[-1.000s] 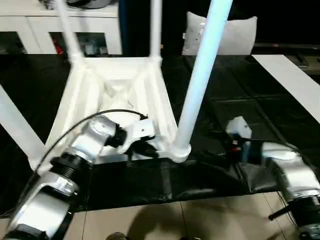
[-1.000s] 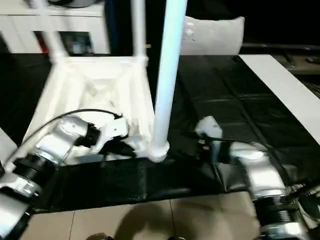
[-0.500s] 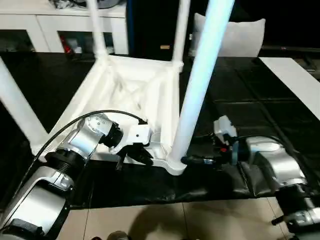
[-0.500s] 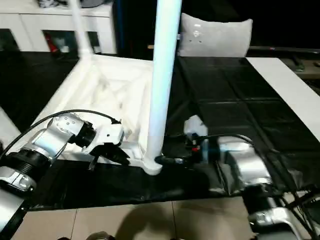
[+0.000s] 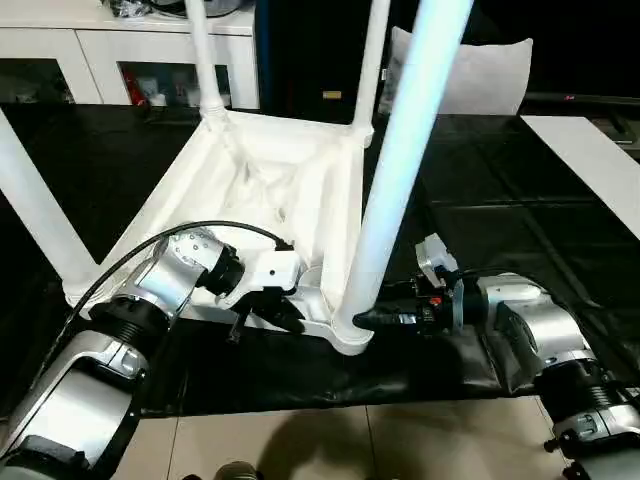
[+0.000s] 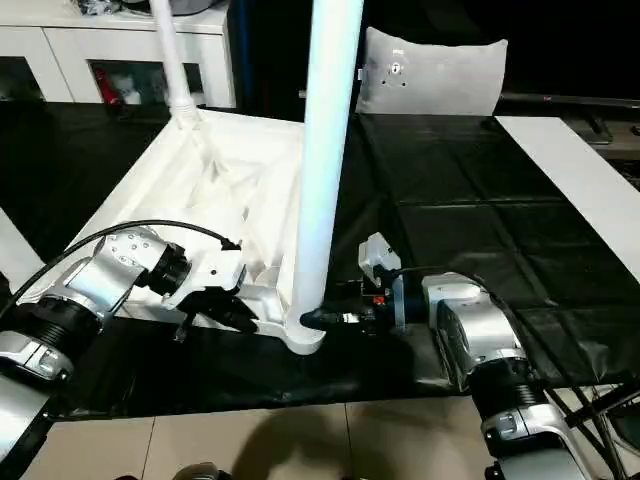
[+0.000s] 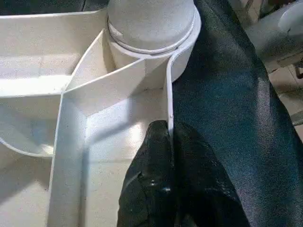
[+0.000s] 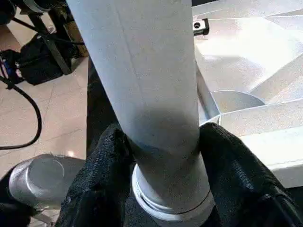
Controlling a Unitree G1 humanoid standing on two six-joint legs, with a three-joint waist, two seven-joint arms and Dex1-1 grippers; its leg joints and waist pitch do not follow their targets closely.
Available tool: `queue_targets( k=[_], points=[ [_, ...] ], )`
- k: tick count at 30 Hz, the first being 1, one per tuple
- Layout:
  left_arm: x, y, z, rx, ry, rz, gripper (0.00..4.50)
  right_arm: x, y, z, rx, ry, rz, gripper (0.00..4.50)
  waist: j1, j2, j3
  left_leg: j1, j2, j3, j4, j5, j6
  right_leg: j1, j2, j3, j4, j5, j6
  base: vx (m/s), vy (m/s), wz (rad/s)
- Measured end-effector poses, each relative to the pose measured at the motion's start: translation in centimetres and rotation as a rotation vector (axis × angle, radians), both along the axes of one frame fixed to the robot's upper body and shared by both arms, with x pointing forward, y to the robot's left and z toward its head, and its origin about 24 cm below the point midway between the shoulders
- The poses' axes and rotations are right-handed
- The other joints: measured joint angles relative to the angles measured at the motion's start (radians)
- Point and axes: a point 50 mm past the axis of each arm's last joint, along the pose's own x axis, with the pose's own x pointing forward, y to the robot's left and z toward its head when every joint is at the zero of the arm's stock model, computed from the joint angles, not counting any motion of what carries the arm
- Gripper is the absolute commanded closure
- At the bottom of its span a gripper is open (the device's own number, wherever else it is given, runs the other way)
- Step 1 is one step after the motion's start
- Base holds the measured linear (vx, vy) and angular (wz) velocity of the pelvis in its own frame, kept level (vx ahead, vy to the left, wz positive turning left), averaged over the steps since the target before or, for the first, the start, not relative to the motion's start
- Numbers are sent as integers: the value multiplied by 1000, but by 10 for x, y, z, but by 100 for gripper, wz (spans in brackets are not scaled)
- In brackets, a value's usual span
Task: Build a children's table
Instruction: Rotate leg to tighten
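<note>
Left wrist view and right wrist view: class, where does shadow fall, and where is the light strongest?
Left wrist view: the table top glares bright on its ribs, with shadow behind the left gripper's fingers. Right wrist view: a dark band of shadow crosses the leg just above the right gripper's fingers; the underside beyond gleams.

head pair: high, forward-down, overlapping | wrists: close on near corner leg (image 8: pixel 151 94), opposite sides

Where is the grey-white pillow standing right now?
In the right eye view the pillow stands upright at the far edge of the black mat, beyond the upturned table top and right of the white cabinet.
</note>
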Motion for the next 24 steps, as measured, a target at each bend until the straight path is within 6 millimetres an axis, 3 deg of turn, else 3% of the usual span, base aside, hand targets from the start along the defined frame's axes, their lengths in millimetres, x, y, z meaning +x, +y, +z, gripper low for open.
queue_targets(
  k=[19, 24],
  points=[
    [-1, 0, -1, 0, 23, 29, 450, -6, 3, -2, 4, 0, -31, 262, 6, 1, 0, 3, 0, -1, 0, 0, 0, 1, 0, 0, 0, -3, 5, 0, 0, 0],
    [-2, -5, -5, -19, 56, 128, 450, -14, 5, -8, 32, 24, -154, 262, 6, 1, 0, 13, 0, -1, -1, 0, 0, 9, 0, 2, 0, -4, 7, 0, 0, 0]
  ],
)
